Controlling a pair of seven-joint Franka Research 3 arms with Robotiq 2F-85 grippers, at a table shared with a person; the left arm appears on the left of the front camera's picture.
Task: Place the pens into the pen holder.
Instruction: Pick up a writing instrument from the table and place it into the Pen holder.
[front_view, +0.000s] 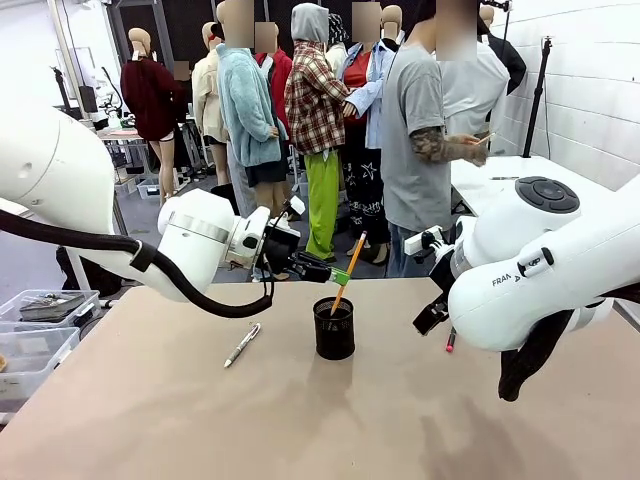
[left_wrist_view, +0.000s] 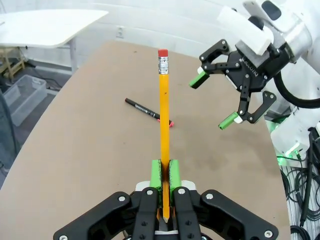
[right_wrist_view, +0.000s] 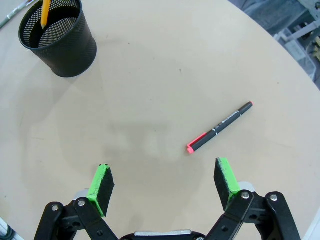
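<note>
The left gripper (front_view: 341, 276) is squeezed tight on the yellow pencil (front_view: 349, 272). Its green pads (left_wrist_view: 156, 172) pinch the pencil about halfway along, one pad on each side. The pencil stands almost straight up and leans a little. Its red eraser end points up and toward the far side of the table. Its low end is down inside the black cup (front_view: 334, 330), which stands upright near the middle of the brown table (front_view: 300, 420).

The right gripper (right_wrist_view: 165, 175) is open and holds nothing. It hangs above the table, off to the right of the cup. Just past its fingers (right_wrist_view: 226, 176) the dark pen (right_wrist_view: 220, 127) lies flat on the table. In the right wrist view the pen lies on a slant, with its red tip at the end closer to the gripper and its dark end pointing away.

The white pen (front_view: 242, 345) lies flat on the table to the left of the cup, not touching it. It lies on a slant too, with one end nearer the robot's side.
</note>
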